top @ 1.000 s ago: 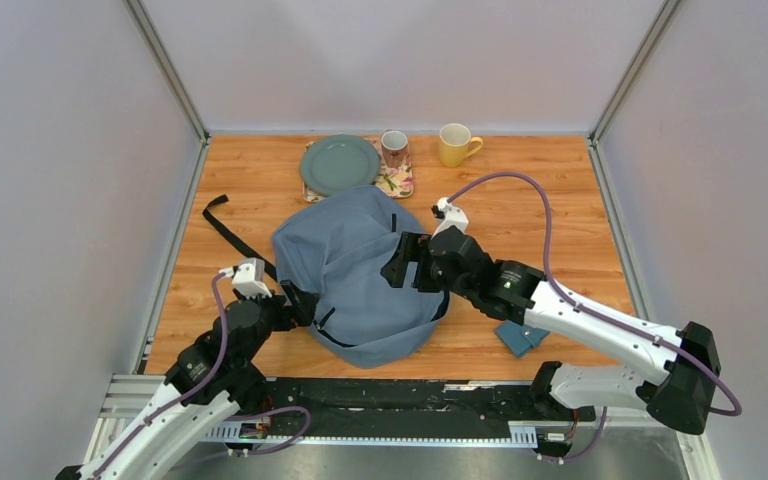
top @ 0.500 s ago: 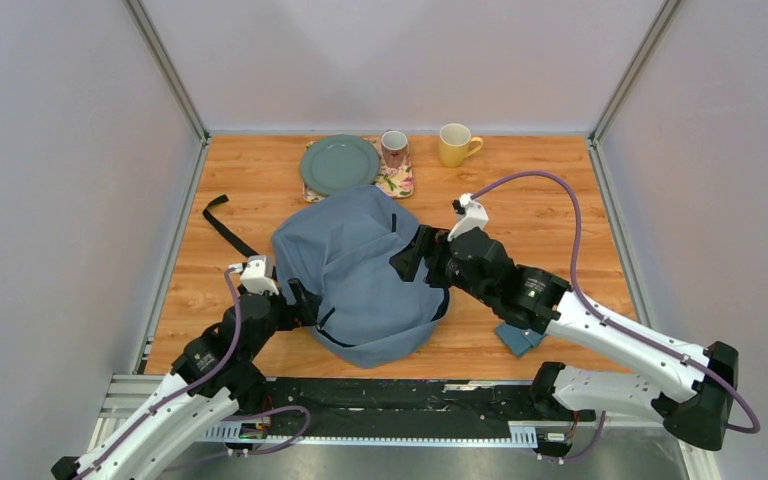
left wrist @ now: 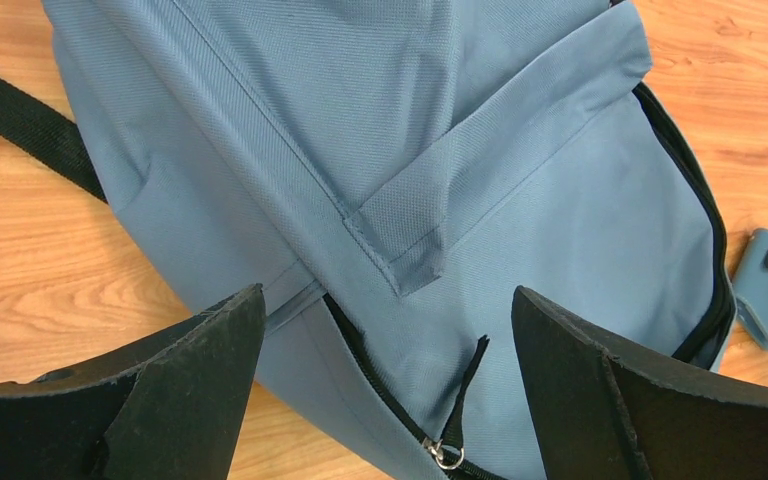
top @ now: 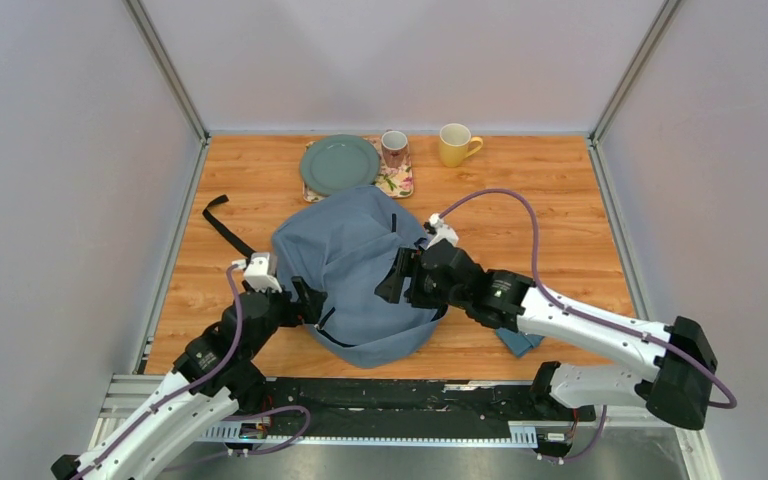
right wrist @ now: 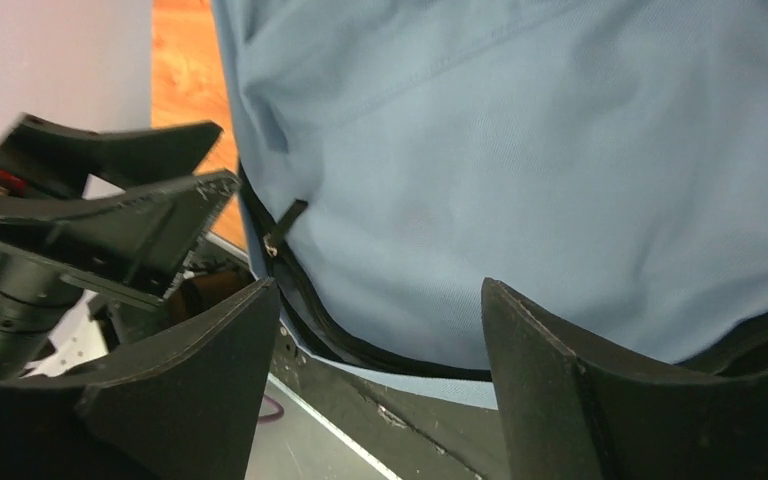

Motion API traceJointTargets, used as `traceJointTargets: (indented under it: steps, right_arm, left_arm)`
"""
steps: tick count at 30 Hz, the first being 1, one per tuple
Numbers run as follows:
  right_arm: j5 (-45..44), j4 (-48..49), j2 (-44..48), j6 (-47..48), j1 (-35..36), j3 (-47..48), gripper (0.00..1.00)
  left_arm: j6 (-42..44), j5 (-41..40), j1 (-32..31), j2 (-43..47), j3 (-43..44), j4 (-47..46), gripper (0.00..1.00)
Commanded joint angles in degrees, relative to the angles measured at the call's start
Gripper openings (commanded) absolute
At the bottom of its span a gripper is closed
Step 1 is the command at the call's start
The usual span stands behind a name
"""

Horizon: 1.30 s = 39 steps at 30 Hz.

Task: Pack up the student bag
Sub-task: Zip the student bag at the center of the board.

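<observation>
Hovering my left gripper [top: 305, 298], jaws spread, at the student bag [top: 355, 265] zipper pull [left wrist: 465, 385] by the table [top: 560, 200] front edge, probably to unzip. My right gripper [top: 392, 280] is spread too, empty, over the fabric.

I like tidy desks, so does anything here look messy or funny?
The backpack is slumped in a crumpled heap, and one black strap trails loose across the table toward the left. A small blue pouch lies half hidden under the right arm. Nothing looks spilled or broken.
</observation>
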<state>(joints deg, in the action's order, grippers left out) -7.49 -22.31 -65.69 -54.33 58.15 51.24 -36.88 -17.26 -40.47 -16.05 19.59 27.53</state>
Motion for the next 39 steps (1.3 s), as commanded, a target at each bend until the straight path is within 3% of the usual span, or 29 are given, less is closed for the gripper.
traceJointTargets:
  steps: [1, 12, 20, 29, 39]
  right_arm:
    - [1.7, 3.1, -4.0, -4.1, 2.8, 0.4, 0.71]
    - [0.2, 4.7, -8.4, -4.3, 7.1, 3.2, 0.63]
    - [-1.6, 6.6, -9.9, -6.7, 8.5, 2.8, 0.61]
    - [-11.8, 0.3, -11.6, -15.4, 13.2, 6.1, 0.59]
    - [-16.2, -3.4, -20.4, -20.7, 17.0, 14.7, 0.57]
  left_arm:
    - [0.2, -0.9, 0.1, -1.6, -0.8, -4.1, 0.99]
    - [-7.7, -6.7, 0.1, 0.7, -2.3, 2.1, 0.96]
    - [-8.0, -8.2, 0.2, -4.9, -1.9, 3.9, 0.96]
    - [-8.5, -9.9, 0.2, -4.2, -4.5, -0.7, 0.75]
    - [-7.5, -8.9, 0.1, -4.8, -5.6, -3.7, 0.73]
